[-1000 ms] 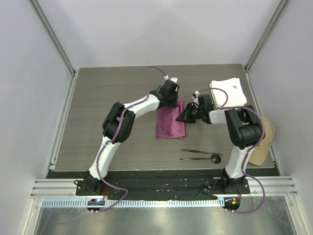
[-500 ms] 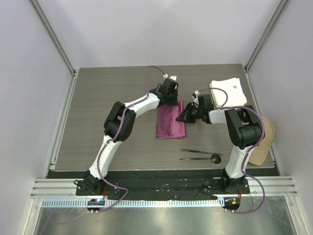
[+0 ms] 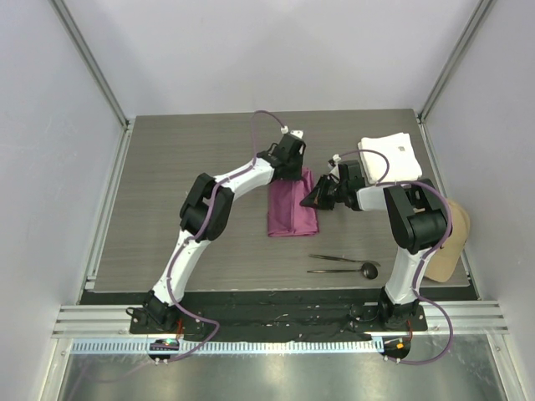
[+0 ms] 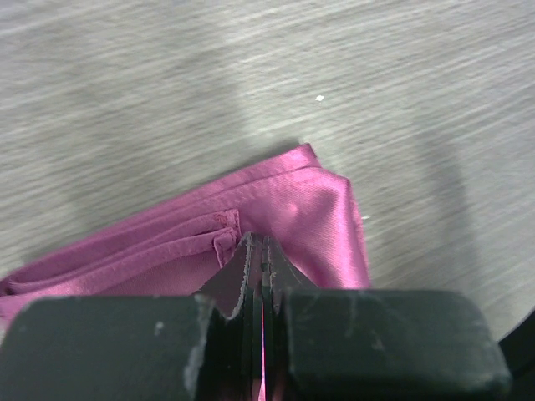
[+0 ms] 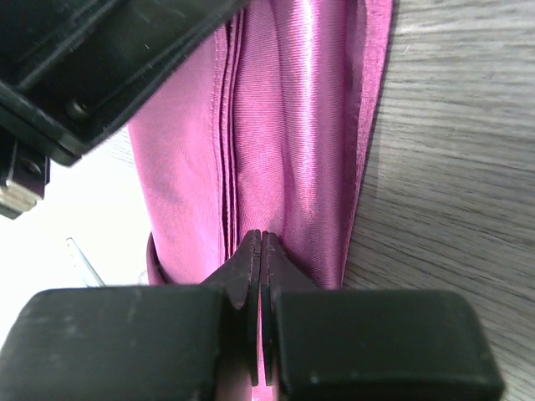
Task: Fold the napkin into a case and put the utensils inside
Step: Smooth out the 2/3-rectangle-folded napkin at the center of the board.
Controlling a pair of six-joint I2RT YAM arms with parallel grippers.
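Left tool (image 4: pixel 257 244) and right tool (image 5: pixel 261 238) each sit clamped shut on the napkin (image 3: pixel 291 210), which lies folded narrow at the middle of the bench (image 3: pixel 184 184). You're on the folding step. Next, likely, set the case flat, then fetch the utensils (image 3: pixel 343 266) at the near right. Any pouch opening is hidden.

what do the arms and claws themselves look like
The left arm and right arm have rounded white links joined by bulky black joints, with a thin purple cable looping along each. The left claw and right claw are matte black: blocky bodies tapering to two thin, flat fingers with scuffed edges.
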